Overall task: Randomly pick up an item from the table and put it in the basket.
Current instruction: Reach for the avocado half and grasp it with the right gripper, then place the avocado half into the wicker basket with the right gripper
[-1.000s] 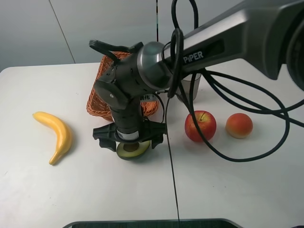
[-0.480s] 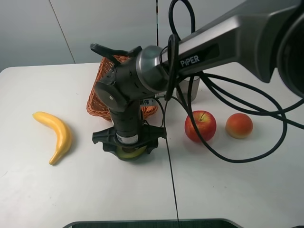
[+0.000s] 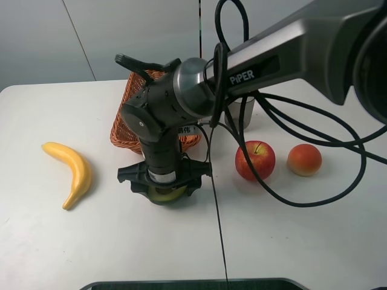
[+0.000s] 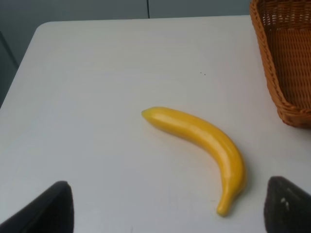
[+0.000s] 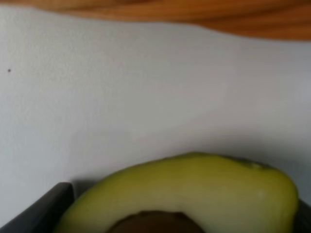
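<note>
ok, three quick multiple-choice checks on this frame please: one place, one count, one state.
1. The avocado sits: A in the basket; B on the table between the right gripper's fingers; C touching the banana.
2. Fruits on the table: A two; B four; C six.
3. The left gripper is: A open, empty; B shut on the banana; C shut on the apple.
Key: 1 B, the fingers straddle it outside the basket; 2 B, banana, avocado, apple, orange-red fruit; 3 A, its fingers stand wide apart with nothing between.
</note>
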Robot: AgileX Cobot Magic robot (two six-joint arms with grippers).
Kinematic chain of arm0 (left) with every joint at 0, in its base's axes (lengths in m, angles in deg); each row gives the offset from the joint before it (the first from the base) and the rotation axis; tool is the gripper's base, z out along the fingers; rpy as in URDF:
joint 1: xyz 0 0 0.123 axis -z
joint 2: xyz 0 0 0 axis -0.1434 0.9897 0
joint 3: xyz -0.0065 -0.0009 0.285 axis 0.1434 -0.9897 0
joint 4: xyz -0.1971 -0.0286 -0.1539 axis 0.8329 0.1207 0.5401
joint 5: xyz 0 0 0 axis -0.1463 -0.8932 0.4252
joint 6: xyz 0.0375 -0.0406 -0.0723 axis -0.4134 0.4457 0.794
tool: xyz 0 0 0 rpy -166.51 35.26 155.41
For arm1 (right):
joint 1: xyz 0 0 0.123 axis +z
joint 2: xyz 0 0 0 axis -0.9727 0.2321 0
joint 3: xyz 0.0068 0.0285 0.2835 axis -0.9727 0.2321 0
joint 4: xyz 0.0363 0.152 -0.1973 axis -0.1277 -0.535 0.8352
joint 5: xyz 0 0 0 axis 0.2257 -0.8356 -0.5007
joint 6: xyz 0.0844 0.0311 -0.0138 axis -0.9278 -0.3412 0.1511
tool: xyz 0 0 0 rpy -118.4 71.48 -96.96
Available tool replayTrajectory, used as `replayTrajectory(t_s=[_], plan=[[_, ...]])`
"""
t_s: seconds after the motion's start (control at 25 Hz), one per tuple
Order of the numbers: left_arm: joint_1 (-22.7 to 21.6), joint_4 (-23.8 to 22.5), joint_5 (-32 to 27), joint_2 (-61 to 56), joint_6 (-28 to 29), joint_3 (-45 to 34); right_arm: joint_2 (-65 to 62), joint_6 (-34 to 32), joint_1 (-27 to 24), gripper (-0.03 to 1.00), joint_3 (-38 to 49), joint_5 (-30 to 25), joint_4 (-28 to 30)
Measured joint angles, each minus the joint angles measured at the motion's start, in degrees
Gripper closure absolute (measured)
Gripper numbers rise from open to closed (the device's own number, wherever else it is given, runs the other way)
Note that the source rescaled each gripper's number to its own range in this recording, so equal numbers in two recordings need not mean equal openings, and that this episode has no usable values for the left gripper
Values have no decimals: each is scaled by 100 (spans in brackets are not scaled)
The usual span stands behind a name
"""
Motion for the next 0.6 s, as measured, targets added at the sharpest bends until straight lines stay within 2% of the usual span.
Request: replayTrajectory(t_s=[0.2,0.32,0.6], plan=[[0,0,0,0,0,0,-10,214,0,97,0,-33,-103],[0,0,0,0,0,0,-88,559,0,97,0,-159,-148],[0,0,0,0,0,0,-918,2111,0,97,0,-505,-669]])
